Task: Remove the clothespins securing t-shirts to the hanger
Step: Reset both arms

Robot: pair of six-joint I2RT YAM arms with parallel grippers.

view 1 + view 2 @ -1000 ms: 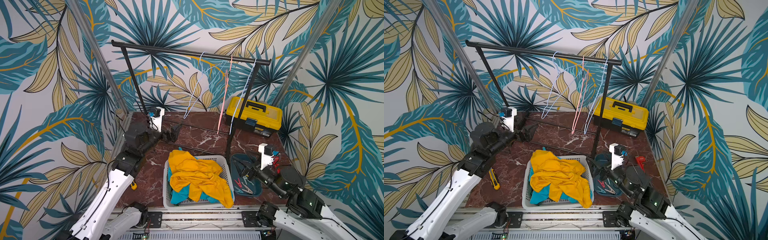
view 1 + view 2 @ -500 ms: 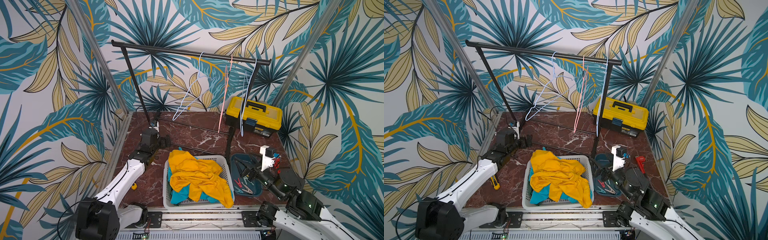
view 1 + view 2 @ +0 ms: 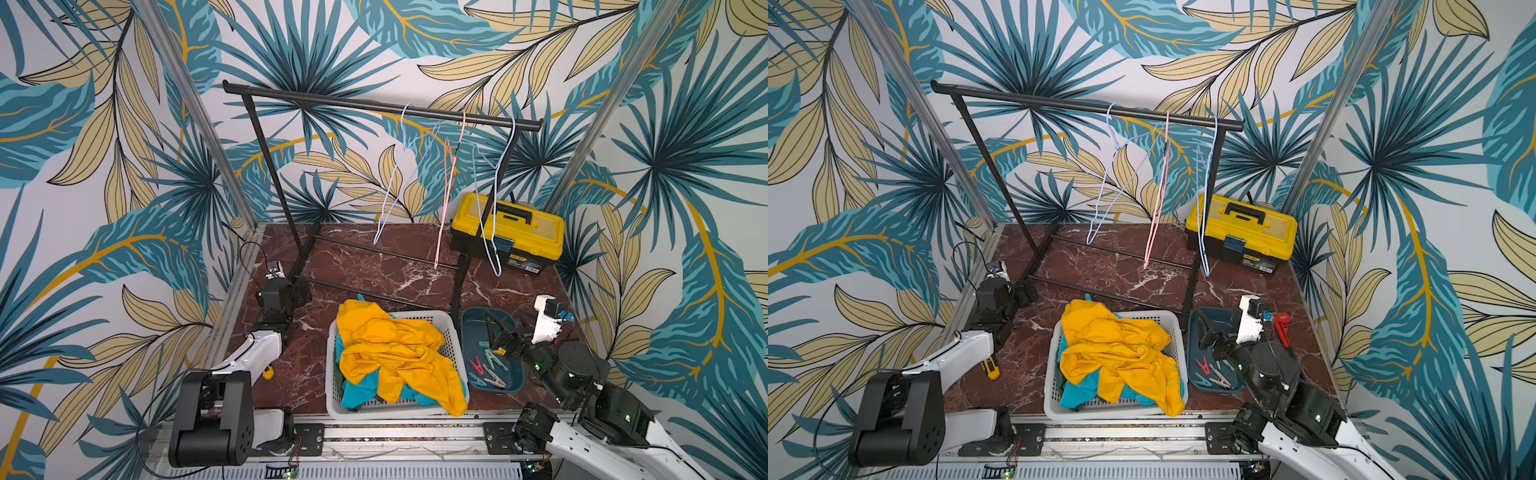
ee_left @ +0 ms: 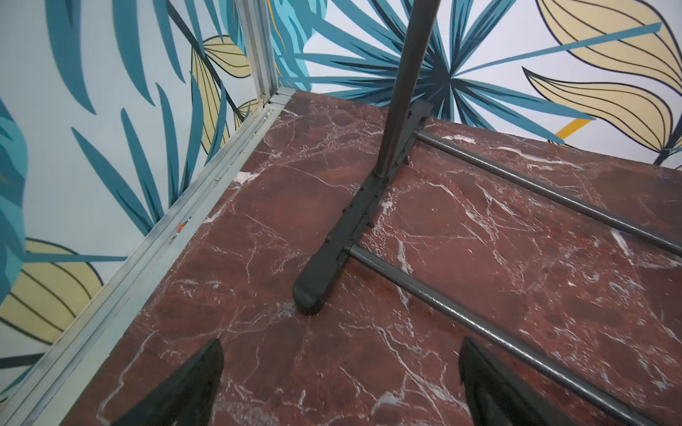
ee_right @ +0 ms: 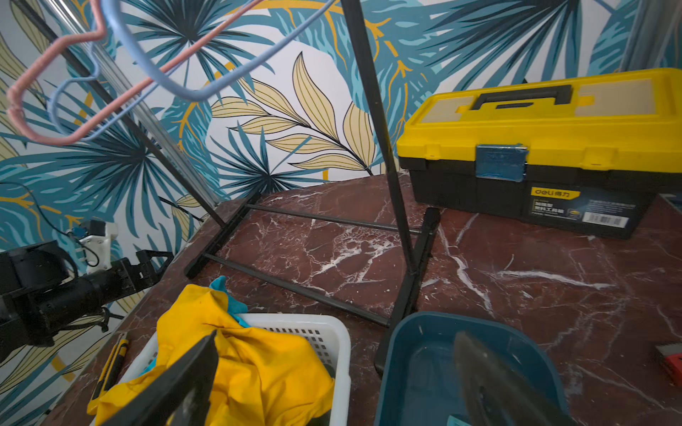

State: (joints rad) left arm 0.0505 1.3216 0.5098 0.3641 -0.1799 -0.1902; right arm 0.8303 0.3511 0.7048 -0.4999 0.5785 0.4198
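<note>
table (image 3: 374,270): dark red marble with white veins, walled in by leaf-print panels
rack (image 3: 374,106): black and upright, standing across the back half of the table, with two thin rods joining its feet
hangers (image 3: 392,183): three thin ones on the right half of the top bar, a pale blue one, a pink one (image 3: 446,199) and another pale blue one (image 3: 486,224)
basket (image 3: 332,374): white and slotted, at the near middle of the table
tray (image 3: 471,328): dark blue with rounded corners, just right of the basket; its far left corner is just beside the rack's right foot
shirts (image 3: 395,353): heaped in the basket; the yellow one lies on top and spills over the near right corner of the rim; the turquoise one (image 3: 361,388) is under it, showing at the near left and peeking out at the far edge; any third shirt is too buried to make out
clothespins (image 3: 486,368): lying loose in the near half of the tray; red, teal, mint and tan ones show, with a bit of yellow by the claw; the count is hard to tell
left claw (image 4: 341,354): spread wide with nothing between the jaws; low over the table, just short of the rounded end of the rack's left foot
right claw (image 5: 336,343): also wide apart and holding nothing; in both top views it sits over the tray's far half
toolbox (image 3: 511,232): yellow lid, black body, shut; in the far right corner behind the rack
knife (image 3: 268,371): a yellow utility knife near the left edge, beside the left arm
red tool (image 3: 1282,328): on the table right of the tray
</note>
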